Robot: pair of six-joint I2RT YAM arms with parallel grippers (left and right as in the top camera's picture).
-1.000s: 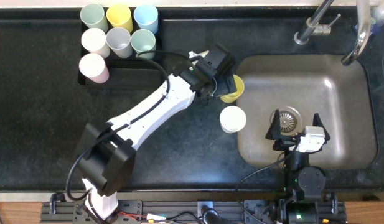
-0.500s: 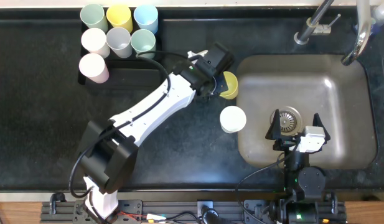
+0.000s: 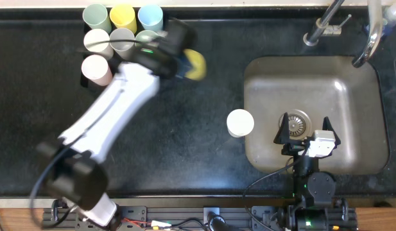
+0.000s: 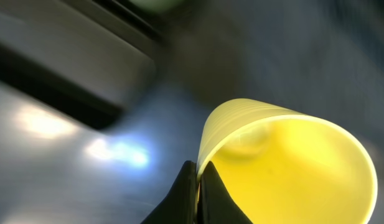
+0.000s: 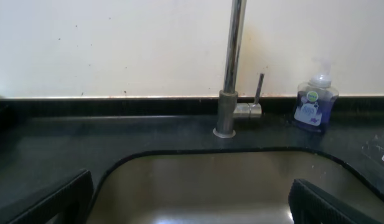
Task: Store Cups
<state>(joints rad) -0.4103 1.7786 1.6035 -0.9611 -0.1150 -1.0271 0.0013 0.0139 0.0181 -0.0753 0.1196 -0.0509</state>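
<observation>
Top view: left gripper pinches yellow cup by its rim just right of the far-left rack; right gripper spread over sink; soap bottle label too small to read.

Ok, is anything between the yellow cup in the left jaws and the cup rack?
Nothing visible does. The left gripper, jaws shut on its rim, holds the yellow cup over bare counter just right of the rack.
</observation>
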